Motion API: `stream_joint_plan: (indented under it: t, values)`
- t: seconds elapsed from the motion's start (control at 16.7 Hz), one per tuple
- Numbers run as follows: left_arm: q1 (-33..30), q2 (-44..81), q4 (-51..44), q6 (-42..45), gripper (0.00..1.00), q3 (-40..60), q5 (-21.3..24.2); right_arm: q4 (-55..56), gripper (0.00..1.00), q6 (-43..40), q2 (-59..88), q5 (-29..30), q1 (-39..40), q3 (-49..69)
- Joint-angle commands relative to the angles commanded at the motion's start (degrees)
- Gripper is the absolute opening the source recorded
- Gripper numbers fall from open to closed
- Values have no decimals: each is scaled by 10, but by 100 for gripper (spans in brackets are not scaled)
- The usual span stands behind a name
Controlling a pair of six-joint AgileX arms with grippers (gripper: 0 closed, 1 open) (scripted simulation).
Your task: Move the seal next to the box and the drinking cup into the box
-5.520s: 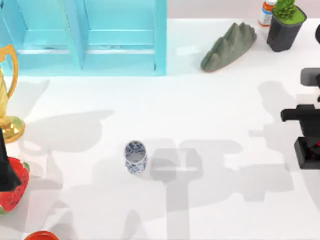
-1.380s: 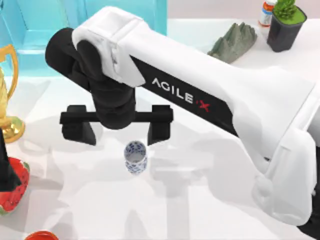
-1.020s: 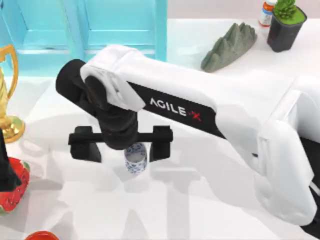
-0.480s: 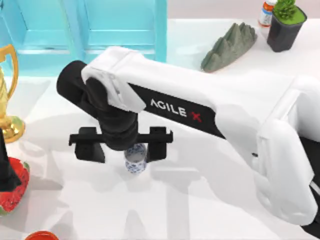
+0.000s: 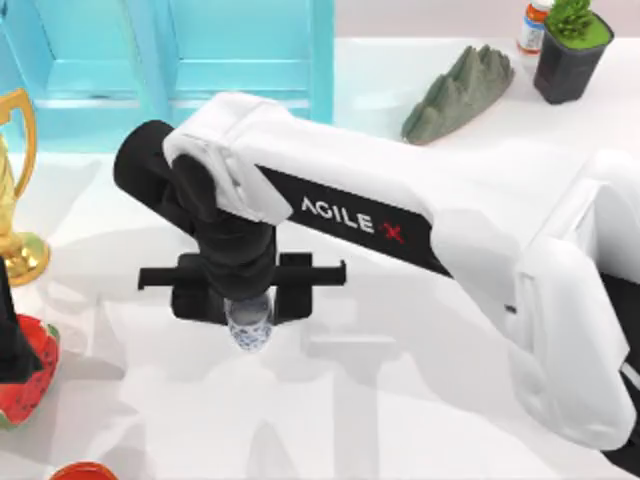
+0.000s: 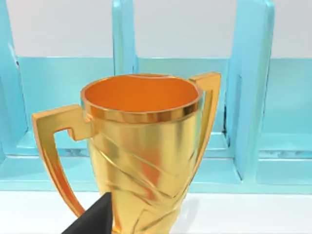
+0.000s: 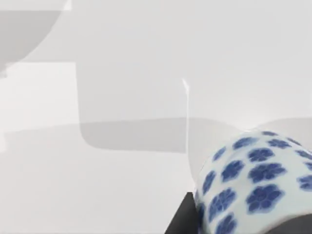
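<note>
The drinking cup (image 5: 250, 330), white with blue flowers, stands on the white table left of centre. My right gripper (image 5: 248, 308) has come down over it from above and is shut on it, one black finger on each side. In the right wrist view the drinking cup (image 7: 258, 180) sits close against a dark finger (image 7: 183, 219). The turquoise box (image 5: 240, 60) spans the back left and also shows behind the trophy as the box (image 6: 253, 97). The seal is hidden. My left arm is parked at the left edge, with a black finger (image 6: 92, 219) low in its wrist view.
A gold trophy (image 5: 15, 190) stands at the left edge, above a watermelon-patterned object (image 5: 35, 385). A grey rock shape (image 5: 460, 92), a black plant pot (image 5: 570, 55) and an orange bottle (image 5: 533, 25) stand at the back right. My right arm crosses the table's middle.
My right arm reached in from the right and came down over the cup. Its fingers, wide apart half a second ago, have shut on the cup, which shifted slightly left.
</note>
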Motion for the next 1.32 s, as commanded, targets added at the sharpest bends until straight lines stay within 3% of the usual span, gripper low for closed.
stream_joint_plan:
  t: [0.12,0.72,1.32]
  values:
    - [0,0,0,0,100,0,0,0,0,0,0,0,0,0]
    - [0,0,0,0,100,0,0,-1,0,-2,-9,0,-2,-6]
    - [0,0,0,0,100,0,0,-49,0,-77,-223,-7,-74,-164]
